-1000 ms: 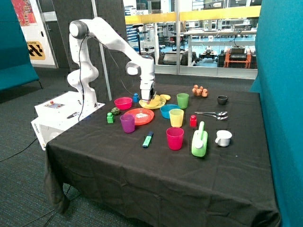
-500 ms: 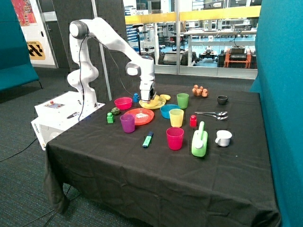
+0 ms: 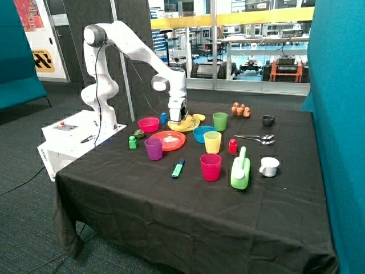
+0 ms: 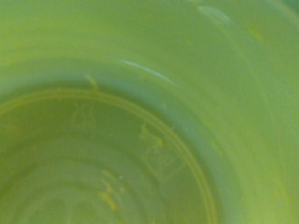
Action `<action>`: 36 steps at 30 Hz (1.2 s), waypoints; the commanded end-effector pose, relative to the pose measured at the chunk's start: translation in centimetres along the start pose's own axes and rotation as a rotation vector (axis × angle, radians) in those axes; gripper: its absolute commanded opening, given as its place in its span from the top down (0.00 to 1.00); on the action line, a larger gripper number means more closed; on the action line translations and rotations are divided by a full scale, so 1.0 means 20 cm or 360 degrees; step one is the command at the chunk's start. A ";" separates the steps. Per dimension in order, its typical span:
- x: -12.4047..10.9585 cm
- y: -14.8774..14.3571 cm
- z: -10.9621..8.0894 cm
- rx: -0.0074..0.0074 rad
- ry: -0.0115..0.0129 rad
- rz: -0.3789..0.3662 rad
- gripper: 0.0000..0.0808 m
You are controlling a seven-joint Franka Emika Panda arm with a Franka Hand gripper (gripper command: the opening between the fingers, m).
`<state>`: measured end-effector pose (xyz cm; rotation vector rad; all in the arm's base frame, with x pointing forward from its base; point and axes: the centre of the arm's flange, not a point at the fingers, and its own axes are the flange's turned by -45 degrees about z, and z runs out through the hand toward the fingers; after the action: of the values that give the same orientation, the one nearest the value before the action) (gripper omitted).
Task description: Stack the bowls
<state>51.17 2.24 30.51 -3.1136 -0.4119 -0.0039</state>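
Wrist view is filled by the yellow bowl (image 4: 140, 121), gripper (image 3: 178, 120) lowered at it, grip state cannot be told.

Outside view overlooks table (image 3: 188, 200) (wrist: close-up)

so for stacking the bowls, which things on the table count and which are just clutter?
Job:
- pink bowl
- blue bowl
- yellow bowl, filling the wrist view
- gripper, lowered at the yellow bowl

Clutter:
- orange plate
- cups: purple, yellow, green, red
- spoons
- green marker
- white cup
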 end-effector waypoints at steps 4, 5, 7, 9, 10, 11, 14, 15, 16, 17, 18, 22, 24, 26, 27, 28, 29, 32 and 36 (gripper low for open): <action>0.01 0.00 -0.04 -0.00009 -0.00041 0.0006 1.00; 0.02 0.00 -0.04 -0.00009 -0.00041 0.0017 1.00; 0.02 0.00 -0.05 -0.00009 -0.00041 0.0017 1.00; 0.03 0.00 -0.07 -0.00009 -0.00041 0.0019 1.00; 0.03 0.00 -0.08 -0.00009 -0.00041 0.0016 1.00; 0.03 0.00 -0.09 -0.00009 -0.00041 0.0018 1.00; 0.04 -0.01 -0.13 -0.00009 -0.00041 0.0014 1.00; 0.04 -0.01 -0.15 -0.00009 -0.00041 0.0007 1.00; 0.04 -0.02 -0.17 -0.00009 -0.00041 0.0006 1.00; 0.04 -0.02 -0.18 -0.00009 -0.00041 -0.0001 1.00; 0.04 -0.02 -0.20 -0.00009 -0.00041 -0.0003 1.00; 0.05 -0.03 -0.24 -0.00009 -0.00041 -0.0019 1.00; 0.06 -0.04 -0.26 -0.00009 -0.00041 -0.0022 1.00; 0.07 -0.04 -0.28 -0.00009 -0.00041 -0.0025 1.00; 0.07 -0.04 -0.29 -0.00009 -0.00041 -0.0026 1.00; 0.07 -0.04 -0.30 -0.00009 -0.00041 -0.0027 1.00; 0.08 -0.05 -0.31 -0.00009 -0.00041 -0.0026 1.00; 0.09 -0.05 -0.32 -0.00009 -0.00041 -0.0025 1.00; 0.12 -0.04 -0.36 -0.00009 -0.00041 -0.0035 1.00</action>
<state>52.35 3.37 35.97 -3.1164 -0.4280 -0.0025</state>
